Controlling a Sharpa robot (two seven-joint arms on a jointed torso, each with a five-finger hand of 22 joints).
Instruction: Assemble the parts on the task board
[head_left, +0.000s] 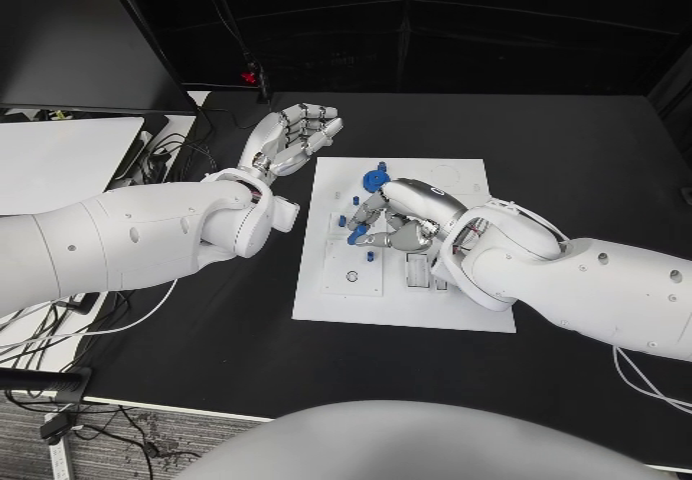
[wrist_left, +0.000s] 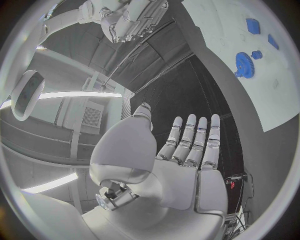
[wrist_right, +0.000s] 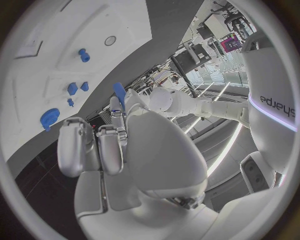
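Blue parts, a gear (head_left: 375, 179) among them, lie on the white task board (head_left: 325, 305) mid-worktop (head_left: 577, 150), where the right robot hand (head_left: 392, 217) pinches a slim blue peg (wrist_right: 119, 93) above the board, while the left robot hand (head_left: 289, 137) hovers beside it, fingers spread, holding nothing.

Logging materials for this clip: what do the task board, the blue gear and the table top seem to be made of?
Task board: looks like white matte plastic or painted sheet, flat with shallow recesses; which one is unclear.
Blue gear: probably moulded or printed plastic, uniformly blue, toothed rim, no metallic shine.
Table: black with a dull, even surface; possibly laminate or a mat, hard to tell.
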